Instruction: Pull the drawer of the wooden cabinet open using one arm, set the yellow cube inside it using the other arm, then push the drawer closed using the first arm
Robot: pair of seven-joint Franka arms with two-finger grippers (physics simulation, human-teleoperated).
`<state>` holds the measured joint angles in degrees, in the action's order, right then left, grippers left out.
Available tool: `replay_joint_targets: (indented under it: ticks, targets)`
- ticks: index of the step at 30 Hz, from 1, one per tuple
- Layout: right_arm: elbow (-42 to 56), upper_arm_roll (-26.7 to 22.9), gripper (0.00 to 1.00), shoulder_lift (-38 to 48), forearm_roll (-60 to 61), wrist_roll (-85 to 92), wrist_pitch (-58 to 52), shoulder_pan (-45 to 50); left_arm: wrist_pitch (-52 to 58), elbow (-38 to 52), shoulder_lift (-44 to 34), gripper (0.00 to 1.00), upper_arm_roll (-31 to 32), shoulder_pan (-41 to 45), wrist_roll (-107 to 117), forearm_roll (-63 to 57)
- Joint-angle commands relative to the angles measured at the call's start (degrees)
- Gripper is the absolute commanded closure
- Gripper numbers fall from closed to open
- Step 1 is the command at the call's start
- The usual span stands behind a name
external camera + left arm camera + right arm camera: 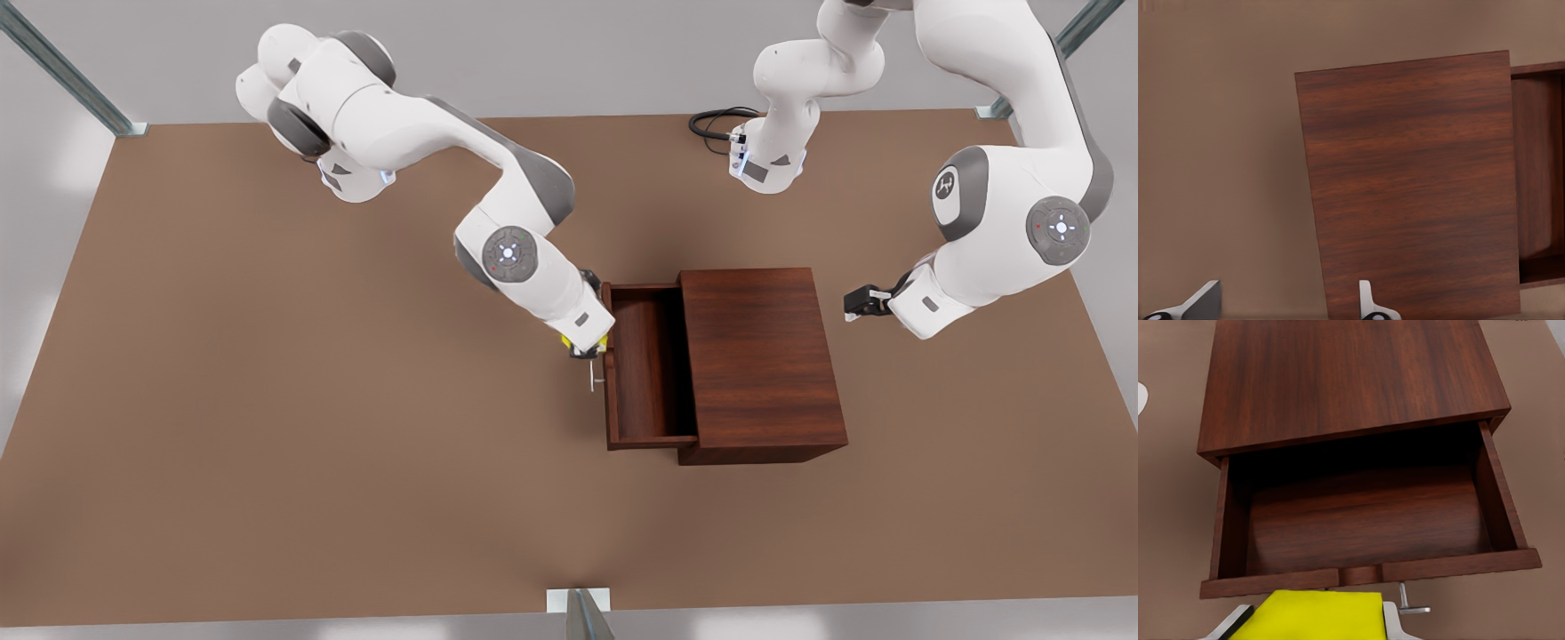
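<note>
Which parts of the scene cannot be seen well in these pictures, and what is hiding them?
- Yellow cube: the right wrist view's edge cuts it off; in the front view the right gripper covers most of it.
- Drawer handle: the yellow cube hides most of it in the right wrist view.
- Left gripper: only the fingertips enter the left wrist view.
- Wooden cabinet: its far side faces away.

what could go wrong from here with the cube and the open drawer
1. The right gripper holds the yellow cube over the drawer's front panel, not past it; released here, it may hit the rim and drop onto the table.
2. Lowering here could knock the silver handle.
3. The left gripper, open, waits behind the wooden cabinet, far from the drawer front it must push shut.
</note>
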<state>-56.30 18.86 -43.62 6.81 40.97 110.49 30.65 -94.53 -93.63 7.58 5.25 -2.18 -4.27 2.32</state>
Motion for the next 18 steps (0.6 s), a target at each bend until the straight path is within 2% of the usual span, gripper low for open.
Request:
replay_joint_targets:
  ticks: [1, 10, 11, 12, 18]
  targets:
    - [1.63, 0.22, 0.29, -1.82, 0.83, -33.49, 5.88, 1.08, 0.05, 0.03, -0.02, 0.00, 0.02, -0.02, -1.88, -0.04]
    - [5.77, -0.31, 0.29, -8.94, 0.48, -35.16, 15.28, 6.44, 0.05, 0.03, -0.02, 0.00, 0.02, -0.02, -1.88, -0.04]
    - [5.77, -0.40, 0.24, -9.12, 0.48, -35.08, 15.46, 6.71, 0.05, 0.03, -0.02, 0.00, 0.02, -0.02, -1.88, -0.04]
    - [5.77, -0.49, 0.00, -9.12, 0.48, -34.55, 15.64, 6.71, -0.04, 0.03, -0.02, 0.00, 0.02, -0.02, -1.88, -0.04]
    - [5.94, -1.37, 0.00, -8.32, 0.48, -34.55, 17.22, 6.35, 0.22, 0.21, -0.02, 0.00, 0.46, 1.65, 2.95, -0.65]
